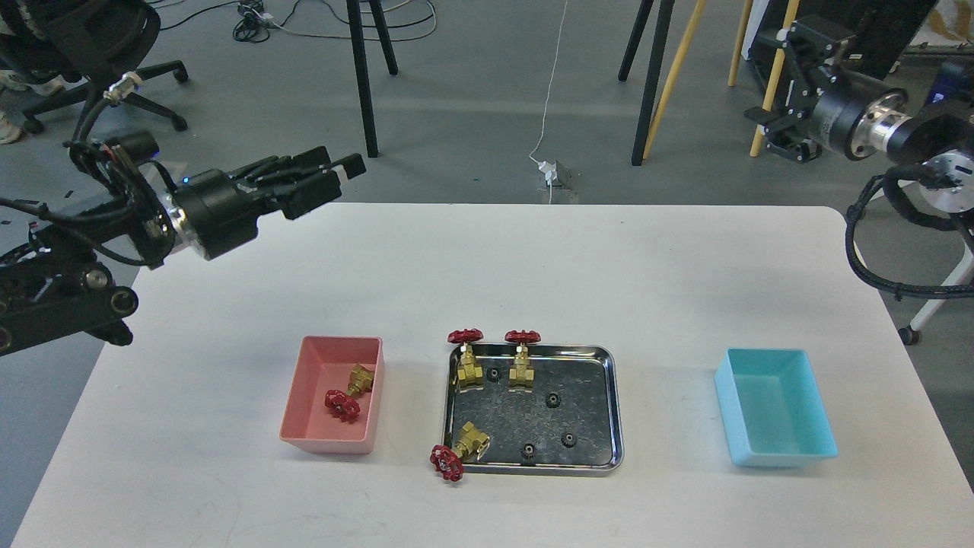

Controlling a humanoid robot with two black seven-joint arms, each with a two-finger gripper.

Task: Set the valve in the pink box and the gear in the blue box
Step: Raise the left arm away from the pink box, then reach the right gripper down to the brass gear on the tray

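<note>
White table (pixel 487 266) up front: one valve (pixel 348 394) lies in the pink box (pixel 304 426), gears (pixel 553 399) sit in the steel tray (pixel 616 426), blue box (pixel 818 449) holds nothing. My left claw (pixel 335 171) hovers empty, can't tell if open or shut; right claw (pixel 784 91) open and empty too.

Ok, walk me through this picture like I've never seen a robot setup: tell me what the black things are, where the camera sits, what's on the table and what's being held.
The camera sits in the robot's own head, looking forward and down at a white table.

The black machinery at each side is its two arms. The left gripper hangs above the table's far left, but I cannot tell if it is open or shut. The right gripper is off beyond the table's far right, its jaws wide open. Neither visibly holds anything.

On the table: a pink box with one valve lying inside, a steel tray carrying three more red-handled valves and four small black gears, and a blue box that is empty.
</note>
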